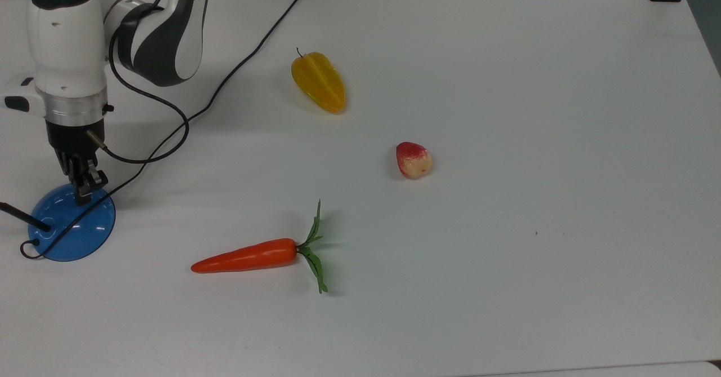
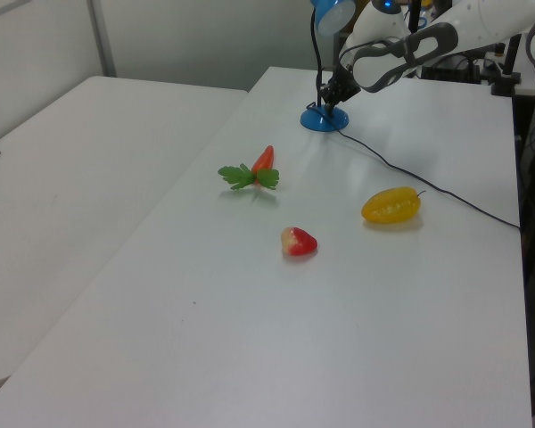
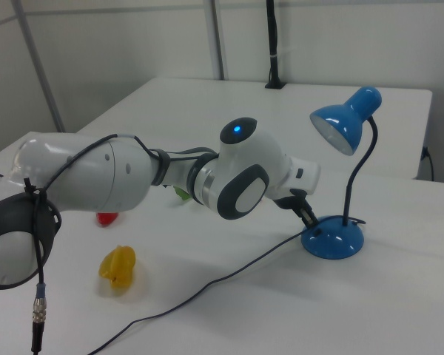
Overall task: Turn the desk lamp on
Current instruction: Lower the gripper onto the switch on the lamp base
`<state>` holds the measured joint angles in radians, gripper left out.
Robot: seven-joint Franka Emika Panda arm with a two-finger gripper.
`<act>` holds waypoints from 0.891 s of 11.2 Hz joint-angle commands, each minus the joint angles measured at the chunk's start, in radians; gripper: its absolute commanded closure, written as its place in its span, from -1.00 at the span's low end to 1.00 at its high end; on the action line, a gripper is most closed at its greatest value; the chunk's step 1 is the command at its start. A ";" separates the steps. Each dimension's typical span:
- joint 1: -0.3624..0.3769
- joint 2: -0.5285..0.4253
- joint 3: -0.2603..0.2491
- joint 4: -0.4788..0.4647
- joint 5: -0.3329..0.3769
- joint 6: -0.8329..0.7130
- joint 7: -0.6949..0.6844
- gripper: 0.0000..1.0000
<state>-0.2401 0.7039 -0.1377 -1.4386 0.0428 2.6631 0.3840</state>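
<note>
- The desk lamp (image 1: 72,223) stands at the far left edge of the white table (image 1: 507,196) in the top view; in the right view (image 3: 333,238) you see it at the right, and in the left view (image 2: 325,119) at the far end of the table.
- The gripper (image 1: 84,188) comes down onto the far right part of the lamp's blue base in the top view, its tip resting on or just above the dome. In the right view the gripper (image 3: 311,220) reaches the base from the right view's left; in the left view the gripper (image 2: 331,96) sits just above the base.
- The fingers are together: they read as one dark block.
- The gripper tip covers the spot on the base beneath it, so actual contact cannot be confirmed.
- The top view cuts off the lamp's neck at the left edge; the lamp's shade (image 3: 345,123) is seen in the right view.
- The lamp has a glossy blue dome base, a thin black curved neck and a blue shade tilted toward the right view's left. Its black cord (image 1: 248,56) runs from the base across the table to the far edge.
- Elsewhere on the table lie a carrot (image 1: 248,256), a yellow starfruit (image 1: 319,81) and a red-and-cream fruit (image 1: 413,160), all well apart from the lamp.
</note>
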 commanded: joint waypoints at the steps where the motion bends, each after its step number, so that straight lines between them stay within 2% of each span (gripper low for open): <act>1: 0.008 0.052 -0.008 0.056 0.003 0.041 0.026 1.00; 10: 0.004 0.052 -0.016 0.050 0.003 0.054 0.016 1.00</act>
<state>-0.2460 0.7480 -0.1425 -1.3985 0.0428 2.6988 0.3873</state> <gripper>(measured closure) 0.991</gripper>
